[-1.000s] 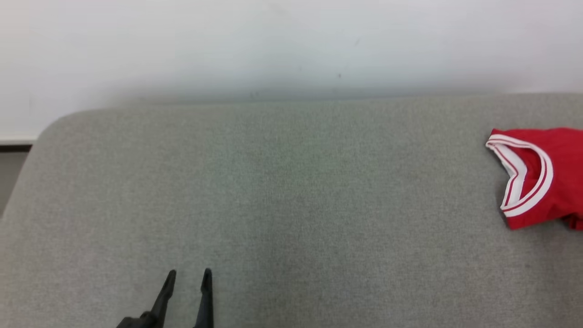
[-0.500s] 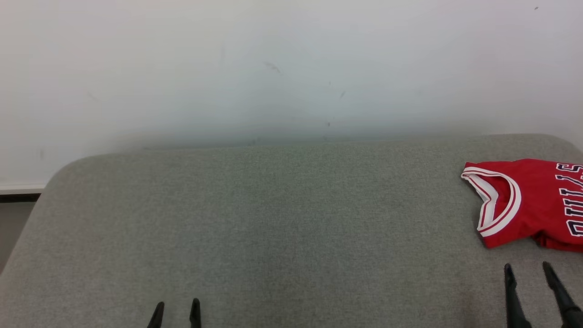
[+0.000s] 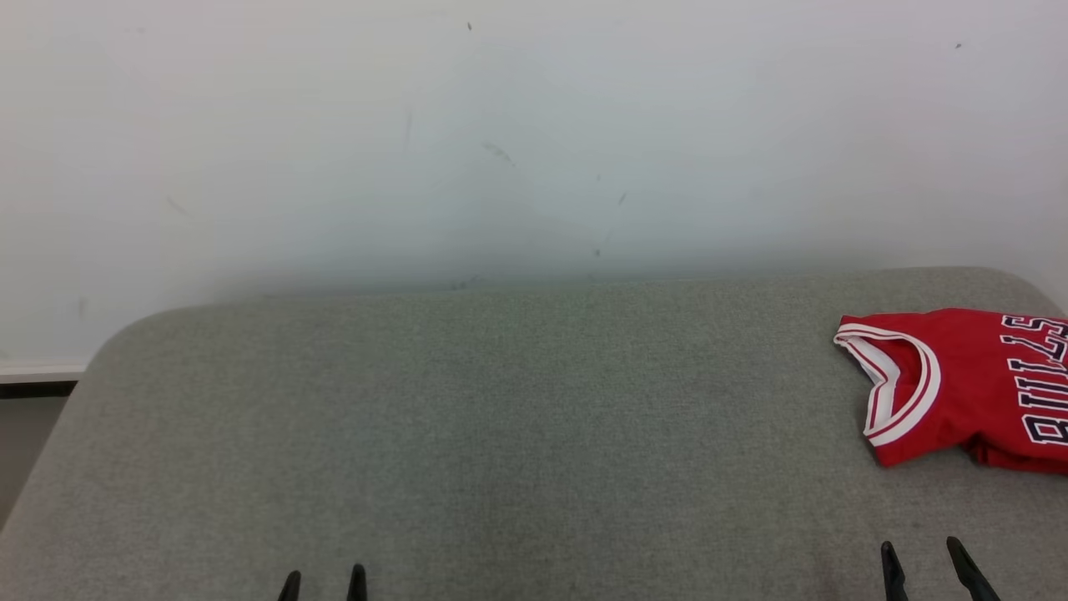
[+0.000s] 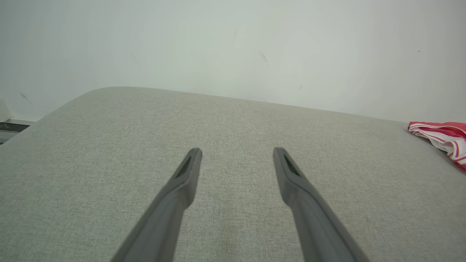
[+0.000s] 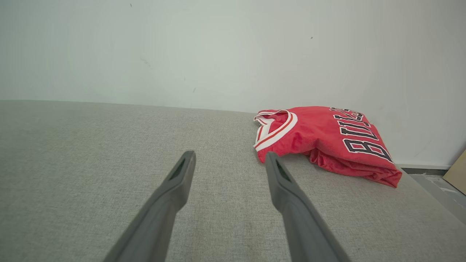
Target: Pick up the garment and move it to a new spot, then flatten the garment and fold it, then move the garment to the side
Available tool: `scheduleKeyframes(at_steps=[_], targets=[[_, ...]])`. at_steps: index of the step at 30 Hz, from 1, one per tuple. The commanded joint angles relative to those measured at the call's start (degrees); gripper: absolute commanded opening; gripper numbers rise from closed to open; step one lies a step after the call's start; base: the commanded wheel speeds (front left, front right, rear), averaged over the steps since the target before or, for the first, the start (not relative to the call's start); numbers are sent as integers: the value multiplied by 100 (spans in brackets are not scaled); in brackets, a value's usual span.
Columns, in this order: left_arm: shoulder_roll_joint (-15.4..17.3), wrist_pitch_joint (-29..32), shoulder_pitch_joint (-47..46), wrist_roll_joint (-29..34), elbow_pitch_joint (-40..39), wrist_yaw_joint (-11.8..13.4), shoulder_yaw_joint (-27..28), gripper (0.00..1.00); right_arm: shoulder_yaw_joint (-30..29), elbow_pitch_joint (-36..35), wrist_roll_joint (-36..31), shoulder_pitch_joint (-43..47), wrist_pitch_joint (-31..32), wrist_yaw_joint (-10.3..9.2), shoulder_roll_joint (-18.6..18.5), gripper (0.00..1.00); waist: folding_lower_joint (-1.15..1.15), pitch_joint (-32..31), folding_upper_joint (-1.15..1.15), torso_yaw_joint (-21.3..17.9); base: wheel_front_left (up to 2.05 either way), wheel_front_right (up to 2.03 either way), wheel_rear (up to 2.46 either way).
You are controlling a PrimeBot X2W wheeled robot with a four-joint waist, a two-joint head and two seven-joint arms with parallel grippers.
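The head camera has tipped upward since half a second ago, so more wall and less near surface is in view. Measured against the garment (image 3: 959,384), the right claw (image 3: 919,547) has drawn back toward the near edge. The garment itself lies as it did.

It is a red jersey folded into a compact bundle. Its white-and-red trimmed neckline faces left, and dark, white-outlined lettering runs across the top. It rests at the far right of the grey fabric-covered surface (image 3: 501,417), close to the rounded far-right corner, and the right edge of the head view cuts it off. From the right wrist, the garment (image 5: 320,138) sits ahead and to the right, with a rumpled fold along its near edge.

The right claw (image 5: 229,154) is spread wide with nothing between its fingers. It is nearer than the jersey and apart from it. The left claw (image 3: 324,574) is well to the left, at the near edge of the head view. From the left wrist, the left claw (image 4: 237,151) is likewise parted and empty over bare fabric, and a strip of the garment (image 4: 444,136) shows at the far right.

A pale, lightly scuffed wall (image 3: 534,125) rises behind the surface.
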Motion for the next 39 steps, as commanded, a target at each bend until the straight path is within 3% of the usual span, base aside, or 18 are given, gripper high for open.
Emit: scheduleKeyframes(at_steps=[1,7,8,11,39], targets=[[19,1,33,44,-3,1,7,100,-7,11,65,65,-14,-14,-8,100,1,-16,0,9,0,0,0],[19,1,73,111,-23,-50,10,100,-6,-37,126,102,-15,-14,-6,100,1,-40,0,30,0,0,0],[-1,-1,21,58,1,-50,0,0,5,-1,49,23,0,0,2,0,1,-41,0,29,0,0,0],[-12,1,63,43,149,-51,-15,0,5,146,53,48,30,0,38,0,1,-41,0,29,0,0,0],[15,730,-513,-2785,278,-384,411,0,-85,20,3093,-374,764,-3,18,0,1,81,0,80,0,0,0]])
